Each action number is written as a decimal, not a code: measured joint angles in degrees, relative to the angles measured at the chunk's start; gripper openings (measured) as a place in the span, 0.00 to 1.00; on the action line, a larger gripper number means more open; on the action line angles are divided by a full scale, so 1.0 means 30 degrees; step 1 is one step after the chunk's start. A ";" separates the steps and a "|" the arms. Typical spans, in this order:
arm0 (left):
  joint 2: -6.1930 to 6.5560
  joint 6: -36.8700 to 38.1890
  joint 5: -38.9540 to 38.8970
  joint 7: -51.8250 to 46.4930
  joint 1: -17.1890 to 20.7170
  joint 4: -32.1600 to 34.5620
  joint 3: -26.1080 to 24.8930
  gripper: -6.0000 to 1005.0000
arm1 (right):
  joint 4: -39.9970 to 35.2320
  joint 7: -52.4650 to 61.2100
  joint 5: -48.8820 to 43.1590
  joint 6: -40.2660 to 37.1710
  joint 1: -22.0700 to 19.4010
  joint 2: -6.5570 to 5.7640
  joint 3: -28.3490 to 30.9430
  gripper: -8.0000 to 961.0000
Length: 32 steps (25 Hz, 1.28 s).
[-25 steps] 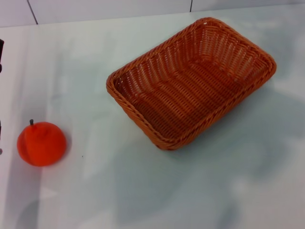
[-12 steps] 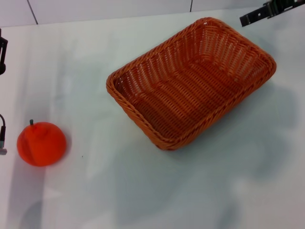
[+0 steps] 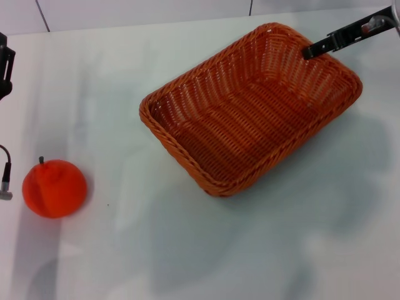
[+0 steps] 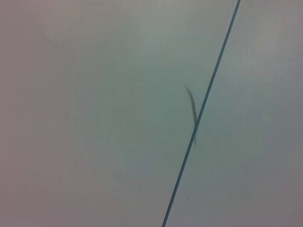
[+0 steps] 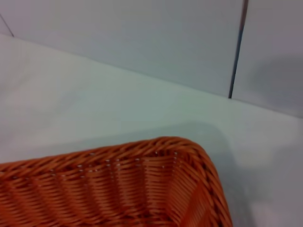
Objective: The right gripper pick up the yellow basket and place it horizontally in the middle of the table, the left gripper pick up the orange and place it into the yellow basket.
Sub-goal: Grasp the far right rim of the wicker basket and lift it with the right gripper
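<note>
Since half a second ago the right gripper [image 3: 310,51] has advanced from the upper right corner of the head view to a position over the far right end of the basket [image 3: 250,109]. Only one slender black finger and part of the arm behind it are visible, so whether the fingers are spread or closed cannot be told. Whether the tip touches the rim or hangs above it also cannot be told.

The basket has not moved. It sits on the white counter [image 3: 187,250] right of centre, skewed diagonally, and it holds nothing.

The orange [image 3: 54,187] is unchanged, resting upright on the counter near the left edge, stem up, well apart from the basket.

The left gripper [image 3: 5,72] shows only as a dark sliver at the left edge, slightly more in view than before; the state of its fingers cannot be told. A cable end [image 3: 5,187] of the left arm shows just beside the orange.

The right wrist view alone shows the basket's rounded corner [image 5: 189,156] close up, with the wall and a dark panel seam [image 5: 236,52] behind it. The left wrist view shows only a plain pale surface crossed by one thin dark line [image 4: 203,113].
</note>
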 joint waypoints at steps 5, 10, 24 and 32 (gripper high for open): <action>0.0001 -0.0013 0.0000 -0.0001 -0.0022 -0.0019 -0.0071 0.84 | 0.1028 0.0023 -0.0017 -0.1114 -0.0028 0.0071 -0.0136 0.89; 0.0001 -0.0019 0.0000 -0.0159 -0.0046 -0.0060 -0.0071 0.84 | 0.2256 -0.0094 -0.0025 -0.2235 0.0013 0.0069 -0.0452 0.84; 0.0011 -0.0493 -0.0024 -0.0435 -0.0350 -0.0059 -0.0069 0.84 | 0.2675 -0.0162 0.0538 -0.2212 -0.0581 0.0087 -0.0589 0.42; -0.0001 -0.0561 -0.0116 -0.0440 -0.0370 -0.0057 -0.0069 0.84 | 0.0930 -0.0122 0.3920 -0.0240 -0.2180 0.0163 -0.0343 0.22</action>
